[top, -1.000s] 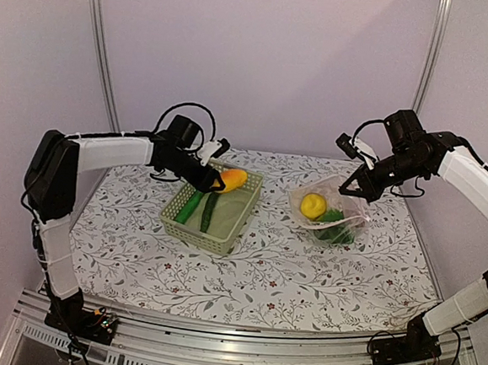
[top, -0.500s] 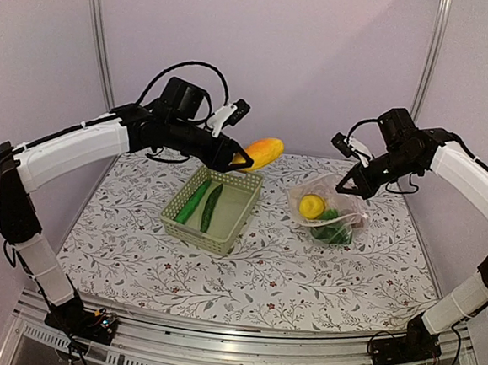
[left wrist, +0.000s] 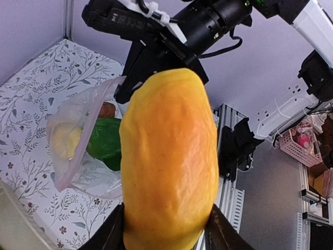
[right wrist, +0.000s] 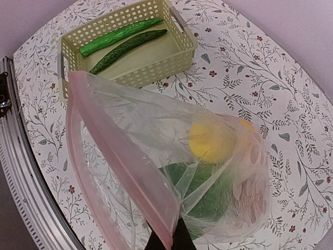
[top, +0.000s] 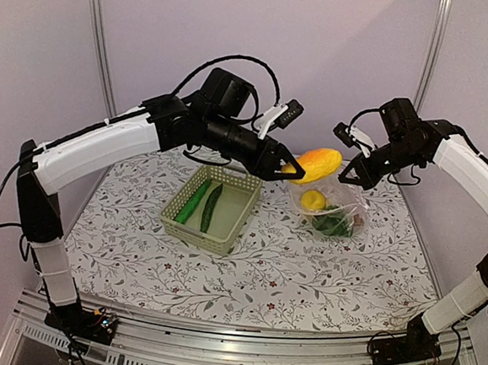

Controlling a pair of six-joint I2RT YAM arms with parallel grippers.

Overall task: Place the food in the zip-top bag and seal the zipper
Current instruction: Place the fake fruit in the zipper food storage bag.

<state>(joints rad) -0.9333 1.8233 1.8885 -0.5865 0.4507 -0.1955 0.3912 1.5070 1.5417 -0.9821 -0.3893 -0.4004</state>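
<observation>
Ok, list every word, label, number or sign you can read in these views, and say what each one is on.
No readable text in any view.
zip-top bag: clear plastic with a pinkish strip, no print.
basket: no label.
yellow-orange toy fruit: plain skin.
tablecloth: floral pattern only.
clutter beyond the table, left wrist view: too blurred to tell.

My table (top: pixel 304 280) wore a white cloth printed with grey leafy sprigs and small red flowers. Pale lilac panels (top: pixel 338 55) closed it in behind and at both sides, with a straight metal pole (top: pixel 100 44) in each back corner. An aluminium rail (top: pixel 215 337) ran along the near edge.
</observation>
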